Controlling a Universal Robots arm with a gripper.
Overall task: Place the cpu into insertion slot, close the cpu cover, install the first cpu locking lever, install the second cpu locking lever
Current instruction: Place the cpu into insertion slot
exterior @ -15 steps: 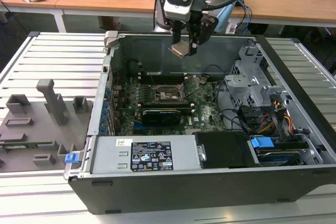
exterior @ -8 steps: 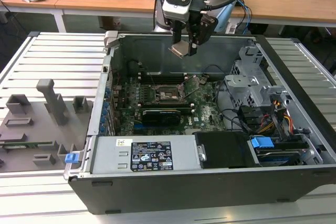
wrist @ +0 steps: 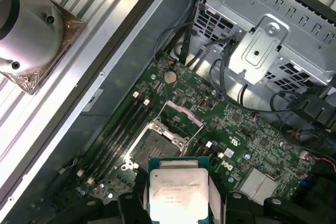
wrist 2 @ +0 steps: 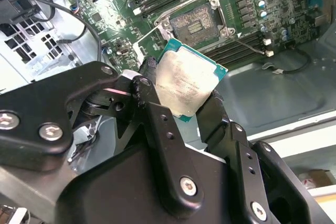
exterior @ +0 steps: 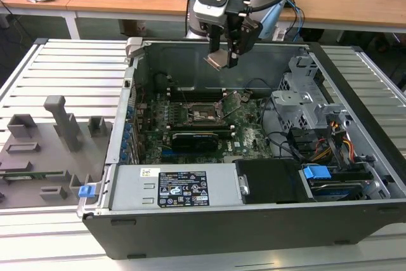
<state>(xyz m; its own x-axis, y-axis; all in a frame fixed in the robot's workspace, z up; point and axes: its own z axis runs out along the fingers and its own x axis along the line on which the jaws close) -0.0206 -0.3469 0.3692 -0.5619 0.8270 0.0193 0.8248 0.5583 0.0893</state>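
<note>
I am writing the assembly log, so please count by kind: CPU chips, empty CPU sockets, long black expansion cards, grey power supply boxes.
Small square silvery CPU chip with green rim, held in the black gripper: 1
Empty square CPU socket: 1
Long black expansion card: 1
Grey metal power supply box: 1
Total: 4

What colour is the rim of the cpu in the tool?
The cpu has a teal-green rim around its silvery face, clearest in the second wrist view.
</note>
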